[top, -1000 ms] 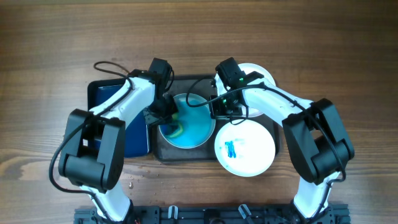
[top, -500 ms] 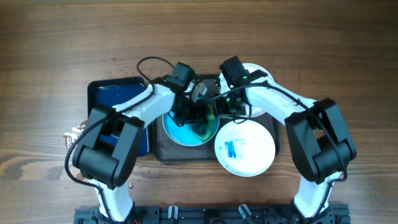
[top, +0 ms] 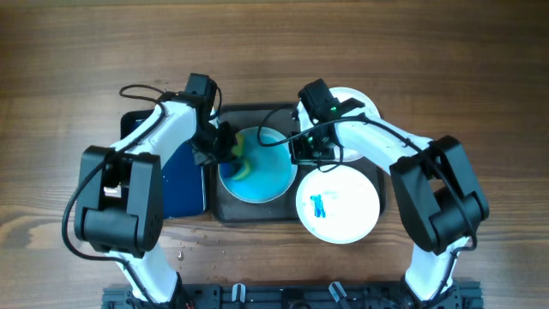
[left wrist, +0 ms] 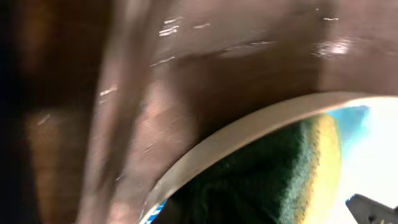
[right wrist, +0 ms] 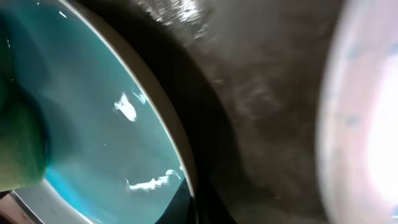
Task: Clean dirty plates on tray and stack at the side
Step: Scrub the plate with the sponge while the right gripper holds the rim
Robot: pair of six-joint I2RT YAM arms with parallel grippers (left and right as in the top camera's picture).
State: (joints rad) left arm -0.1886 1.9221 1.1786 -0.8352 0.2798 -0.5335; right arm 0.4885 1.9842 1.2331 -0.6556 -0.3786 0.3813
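Observation:
A dirty plate [top: 266, 176], awash with blue, lies in the left half of the dark grey tray [top: 257, 211]. My left gripper [top: 225, 151] is shut on a yellow-green sponge [top: 241, 163] pressed on the plate's left part; in the left wrist view the sponge [left wrist: 273, 177] fills only part of the space inside the white rim [left wrist: 249, 129]. My right gripper [top: 300, 151] is shut on that plate's right rim [right wrist: 180, 155]. A second dirty plate [top: 337, 204] with a small blue smear overlaps the tray's front right. A third white plate [top: 356, 101] sits at the back right, partly hidden by the right arm.
A smaller dark blue tray [top: 176, 176] lies left of the grey tray, under the left arm. Water drops [top: 180, 253] spot the wooden table at the front left. Both arms reach in over the tray from the front.
The left gripper swept the sponge right across the blue plate, then back to its left side. The right gripper stayed on the rim and the plates did not shift.

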